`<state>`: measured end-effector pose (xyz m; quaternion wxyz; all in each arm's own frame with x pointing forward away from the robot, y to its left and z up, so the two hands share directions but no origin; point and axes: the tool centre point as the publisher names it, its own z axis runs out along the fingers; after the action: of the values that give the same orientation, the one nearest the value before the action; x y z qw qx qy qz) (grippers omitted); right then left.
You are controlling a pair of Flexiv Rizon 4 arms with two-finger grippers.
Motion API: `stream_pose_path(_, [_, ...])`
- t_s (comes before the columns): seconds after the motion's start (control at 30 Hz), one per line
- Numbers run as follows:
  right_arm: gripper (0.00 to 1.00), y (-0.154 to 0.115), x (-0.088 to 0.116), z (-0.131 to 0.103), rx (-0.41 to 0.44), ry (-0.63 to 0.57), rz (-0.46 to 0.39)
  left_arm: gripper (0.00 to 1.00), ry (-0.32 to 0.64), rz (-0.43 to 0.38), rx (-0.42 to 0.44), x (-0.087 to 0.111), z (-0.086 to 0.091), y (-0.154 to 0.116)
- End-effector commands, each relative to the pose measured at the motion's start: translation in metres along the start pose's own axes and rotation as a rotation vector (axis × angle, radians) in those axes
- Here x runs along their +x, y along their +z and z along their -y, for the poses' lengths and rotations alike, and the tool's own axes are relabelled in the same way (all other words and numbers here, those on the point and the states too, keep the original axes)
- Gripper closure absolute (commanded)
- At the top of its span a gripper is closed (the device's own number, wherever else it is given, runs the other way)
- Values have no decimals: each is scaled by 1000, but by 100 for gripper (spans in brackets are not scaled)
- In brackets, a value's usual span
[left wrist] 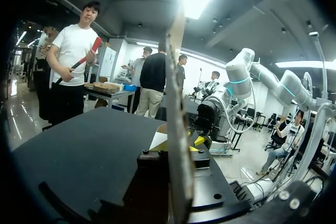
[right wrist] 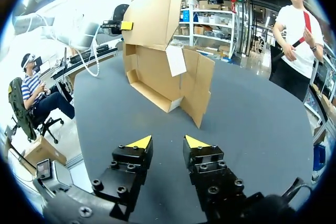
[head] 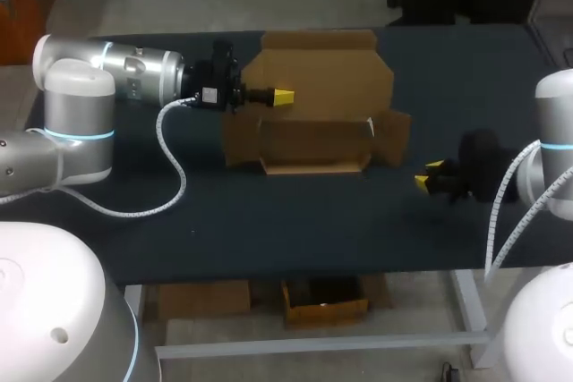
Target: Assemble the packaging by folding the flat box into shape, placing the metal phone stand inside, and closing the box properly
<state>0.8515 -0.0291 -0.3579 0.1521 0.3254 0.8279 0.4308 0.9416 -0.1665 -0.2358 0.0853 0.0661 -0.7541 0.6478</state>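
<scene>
The half-folded brown cardboard box (right wrist: 157, 72) stood ahead of my right gripper (right wrist: 167, 141), whose fingers were apart and empty, while my left gripper (head: 282, 96) clamped its raised lid.

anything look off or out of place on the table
Nothing damaged. The brown cardboard box is half formed: its side flaps splay outward and its lid panel stands up, pinched in the left arm's jaws. No metal phone stand shows on the dark table.
</scene>
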Motion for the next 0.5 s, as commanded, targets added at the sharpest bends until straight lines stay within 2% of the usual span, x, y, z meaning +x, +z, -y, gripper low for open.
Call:
stream_pose_path(0.03, [60,9,-10,0,-4,-7,-5,100,0,-3,-2,-2,-5,1])
stream_pose_path(0.23, [61,17,-27,-2,7,-22,1,100,0,-3,-2,-2,-5,1])
stream_pose_path(0.5, [60,31,-39,-7,7,-56,-45,100,0,-3,-2,-2,-5,1])
